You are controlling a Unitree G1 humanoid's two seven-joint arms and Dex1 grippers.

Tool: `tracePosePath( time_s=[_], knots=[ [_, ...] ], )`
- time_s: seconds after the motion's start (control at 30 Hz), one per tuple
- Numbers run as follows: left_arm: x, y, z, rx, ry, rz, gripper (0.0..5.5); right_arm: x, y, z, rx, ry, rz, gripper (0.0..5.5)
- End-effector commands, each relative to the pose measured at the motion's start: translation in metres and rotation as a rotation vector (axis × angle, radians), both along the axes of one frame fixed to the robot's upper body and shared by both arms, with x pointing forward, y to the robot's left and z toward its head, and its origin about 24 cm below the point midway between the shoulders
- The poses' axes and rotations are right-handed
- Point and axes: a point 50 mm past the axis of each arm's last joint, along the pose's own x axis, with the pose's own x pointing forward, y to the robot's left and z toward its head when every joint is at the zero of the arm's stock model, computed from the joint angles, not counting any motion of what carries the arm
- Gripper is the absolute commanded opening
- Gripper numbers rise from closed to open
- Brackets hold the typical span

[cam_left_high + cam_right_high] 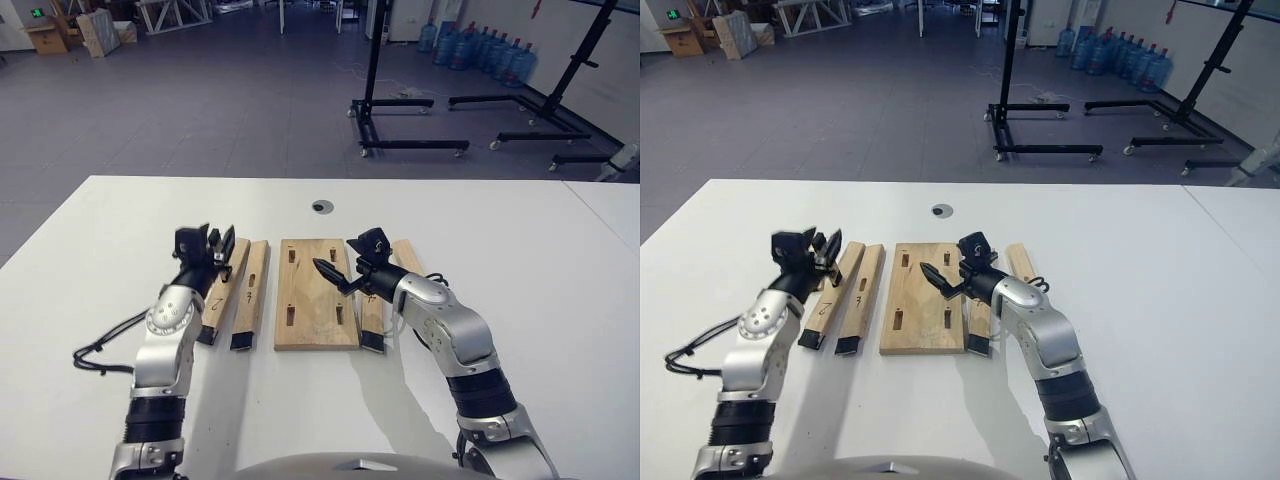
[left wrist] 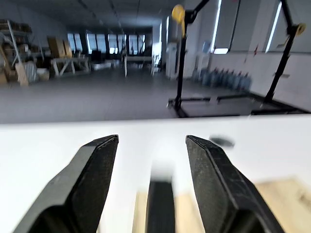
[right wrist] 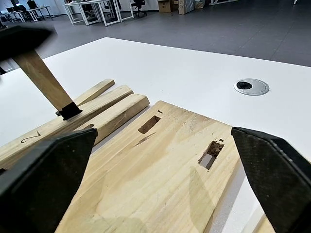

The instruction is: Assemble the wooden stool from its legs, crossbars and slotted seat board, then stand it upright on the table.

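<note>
The slotted seat board (image 1: 315, 310) lies flat at the table's middle. Two wooden legs (image 1: 222, 300) (image 1: 250, 300) lie side by side to its left. A third leg (image 1: 372, 325) and a shorter bar (image 1: 405, 255) lie to its right. My left gripper (image 1: 218, 245) is over the far ends of the left legs. Its fingers (image 2: 97, 174) are closed partway round a wooden piece with a black end cap (image 3: 46, 80), which slants down onto the legs. My right gripper (image 1: 335, 275) hovers wide open over the board's right edge, holding nothing.
A round cable hole (image 1: 322, 207) sits in the white table (image 1: 520, 250) beyond the board. A black cable (image 1: 100, 350) loops above the table beside my left arm. Black metal stands (image 1: 400, 120) are on the floor behind the table.
</note>
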Motion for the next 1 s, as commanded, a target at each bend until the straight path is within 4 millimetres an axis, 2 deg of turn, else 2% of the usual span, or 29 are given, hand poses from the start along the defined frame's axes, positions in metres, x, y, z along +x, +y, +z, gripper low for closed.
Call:
tracePosePath(
  time_s=[0.03, 0.17, 0.23, 0.33, 0.43, 0.53, 0.63, 0.7, 0.73, 0.77, 0.83, 0.87, 0.93, 1.0],
  knots=[
    [0.001, -0.006, 0.071, 0.022, -0.14, -0.029, 2.53, 0.001, 0.0, 0.001, -0.002, -0.009, -0.004, 5.06],
    [0.011, -0.01, 0.128, -0.03, -0.171, -0.026, 2.53, 0.0, 0.002, 0.002, 0.0, -0.013, -0.004, 5.06],
    [0.021, -0.014, 0.143, -0.006, -0.124, -0.027, 2.53, 0.001, 0.002, 0.002, 0.001, -0.015, -0.004, 5.06],
    [0.032, -0.025, 0.152, 0.064, -0.07, -0.036, 2.53, 0.002, 0.004, 0.002, 0.001, -0.017, 0.0, 5.06],
    [0.039, -0.033, 0.14, 0.102, -0.017, -0.054, 2.53, 0.002, 0.004, 0.002, 0.003, -0.017, 0.001, 5.06],
    [0.044, -0.028, 0.086, 0.132, 0.114, -0.049, 2.53, 0.001, 0.004, 0.001, 0.005, -0.013, 0.0, 5.06],
    [0.037, -0.012, 0.004, 0.179, 0.314, -0.008, 2.53, -0.001, 0.002, -0.002, 0.004, -0.002, -0.008, 5.06],
    [0.029, -0.006, -0.038, 0.193, 0.413, -0.002, 2.53, -0.002, 0.001, -0.005, 0.004, 0.009, -0.013, 5.06],
    [0.027, -0.003, -0.049, 0.18, 0.434, 0.006, 2.53, -0.002, 0.0, -0.007, 0.003, 0.014, -0.015, 5.06],
    [0.028, -0.001, -0.053, 0.173, 0.428, 0.016, 2.53, -0.002, 0.0, -0.008, 0.002, 0.017, -0.017, 5.06],
    [0.035, 0.0, -0.031, 0.137, 0.336, 0.027, 2.53, -0.002, -0.002, -0.006, 0.003, 0.014, -0.02, 5.06],
    [0.04, 0.0, -0.009, 0.124, 0.253, 0.034, 2.53, 0.0, -0.003, -0.004, 0.006, 0.009, -0.022, 5.06],
    [0.042, -0.003, 0.057, 0.056, 0.035, 0.042, 2.53, 0.001, -0.003, 0.0, 0.011, -0.005, -0.024, 5.06],
    [0.03, -0.008, 0.125, -0.034, -0.184, 0.025, 2.53, 0.002, -0.002, 0.003, 0.012, -0.016, -0.025, 5.06]
  ],
)
